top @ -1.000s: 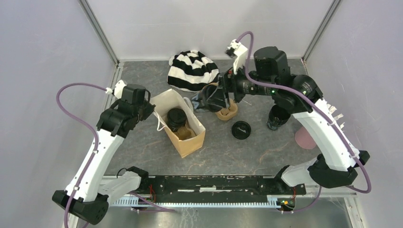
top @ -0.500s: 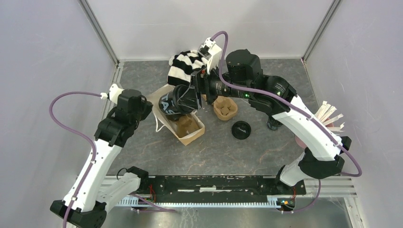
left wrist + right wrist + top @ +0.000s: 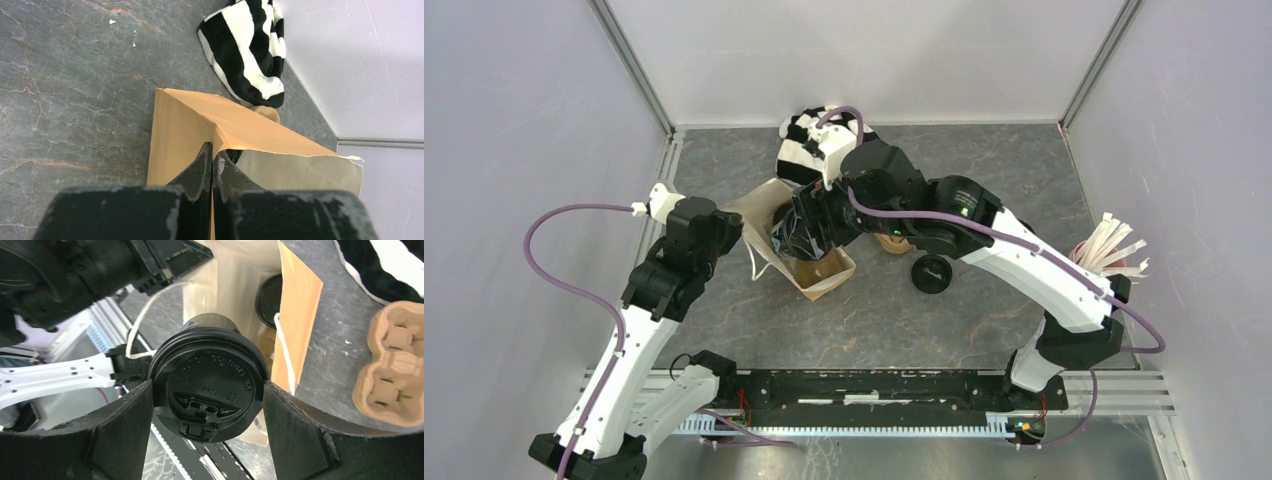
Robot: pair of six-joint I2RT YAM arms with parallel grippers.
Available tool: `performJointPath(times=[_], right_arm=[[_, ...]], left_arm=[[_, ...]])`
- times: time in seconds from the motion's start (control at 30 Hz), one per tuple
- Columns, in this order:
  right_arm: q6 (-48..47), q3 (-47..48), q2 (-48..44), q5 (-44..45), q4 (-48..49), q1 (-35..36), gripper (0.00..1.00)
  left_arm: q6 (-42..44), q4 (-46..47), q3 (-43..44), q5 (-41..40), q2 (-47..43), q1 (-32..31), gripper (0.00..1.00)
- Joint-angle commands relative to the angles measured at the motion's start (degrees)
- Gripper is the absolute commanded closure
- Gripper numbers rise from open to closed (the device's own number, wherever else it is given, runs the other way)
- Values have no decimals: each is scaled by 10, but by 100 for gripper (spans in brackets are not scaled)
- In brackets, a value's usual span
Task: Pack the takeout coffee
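Right gripper [image 3: 206,395] is holding a black coffee cup [image 3: 207,322] by its sides, jaws wide around it, right over the open brown paper bag [image 3: 295,315]. A second cup [image 3: 272,300] already sits inside the bag. Left gripper [image 3: 212,152] is pinched tight on the bag's edge. I think the cup is light and its paper wall is soft, so a hard squeeze could pop the lid [image 3: 210,380]. Just under the lid's rim looks like the stiffest spot to hold.
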Motion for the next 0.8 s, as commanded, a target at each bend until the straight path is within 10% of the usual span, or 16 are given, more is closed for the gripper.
performJointPath(times=[0.0, 0.77], right_arm=[[-9, 46, 21, 87, -46, 18, 40], [-17, 63, 105, 199, -105, 66, 42]], left_arm=[[-4, 36, -2, -14, -4, 1, 98], [-22, 25, -7, 1, -13, 1, 98]])
